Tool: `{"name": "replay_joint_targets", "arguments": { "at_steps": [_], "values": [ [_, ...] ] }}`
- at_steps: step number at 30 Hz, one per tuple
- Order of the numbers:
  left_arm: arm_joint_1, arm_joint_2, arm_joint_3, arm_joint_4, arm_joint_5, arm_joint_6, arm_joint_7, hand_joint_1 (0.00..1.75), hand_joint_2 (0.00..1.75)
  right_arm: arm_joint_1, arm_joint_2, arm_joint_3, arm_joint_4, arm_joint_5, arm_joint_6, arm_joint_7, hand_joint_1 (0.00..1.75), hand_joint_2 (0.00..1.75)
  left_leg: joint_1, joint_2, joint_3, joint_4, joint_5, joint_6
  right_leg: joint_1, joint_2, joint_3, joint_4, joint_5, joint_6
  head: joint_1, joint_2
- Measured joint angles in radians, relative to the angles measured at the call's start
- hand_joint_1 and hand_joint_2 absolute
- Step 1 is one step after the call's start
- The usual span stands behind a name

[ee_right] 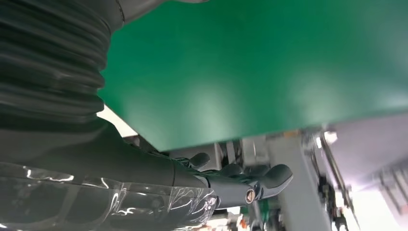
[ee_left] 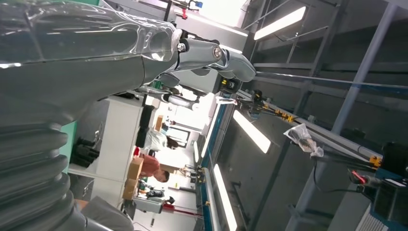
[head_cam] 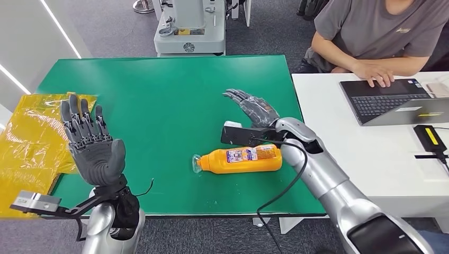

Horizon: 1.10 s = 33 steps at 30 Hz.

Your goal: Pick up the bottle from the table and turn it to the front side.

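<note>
robot hand (ee_left: 144,53) against ceiling lights (ee_left: 250,131)

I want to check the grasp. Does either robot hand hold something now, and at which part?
Nothing is held. The left robot hand is raised with fingers spread, and the right robot hand is open above the table, behind the lying orange bottle.

Label text on bottle (head_cam: 241,159) too small to read; its base visible beside right arm at three o'clock.
</note>
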Motion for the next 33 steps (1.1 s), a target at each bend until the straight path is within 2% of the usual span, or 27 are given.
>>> {"name": "replay_joint_targets", "arguments": {
  "at_steps": [5,9,18,33],
  "values": [
    [-0.007,0.0,-0.001,0.004,0.001,0.002,0.001,0.0,1.75,-0.143,0.007,0.082,0.204,-0.041,0.147,-0.055,0.0,1.75,0.0,-0.001,0.0,0.0,0.0,0.0,0.0,0.0,0.0,0.0,0.0,0.0,0.0,0.0],
    [-0.007,0.003,-0.001,0.004,0.006,0.03,0.0,0.0,1.75,-0.212,0.038,0.142,0.333,-0.074,0.2,-0.082,0.0,1.75,0.0,-0.001,0.0,0.0,0.0,0.0,0.0,0.0,0.0,0.0,0.0,0.0,0.0,0.0],
    [0.009,0.021,-0.002,-0.003,0.019,0.089,-0.008,0.0,1.75,-0.252,0.092,0.238,0.486,-0.11,0.196,-0.083,0.0,1.75,0.0,-0.002,0.0,0.0,0.0,0.0,0.0,-0.001,0.0,0.0,0.0,0.0,0.0,0.0],
    [0.045,0.035,-0.003,-0.021,0.02,0.113,-0.009,0.0,1.75,-0.241,0.104,0.299,0.559,-0.134,0.159,-0.088,0.0,1.75,0.0,-0.002,0.0,0.0,0.0,0.0,0.0,0.0,0.0,0.0,0.0,0.0,0.0,0.0]
  ]
}}
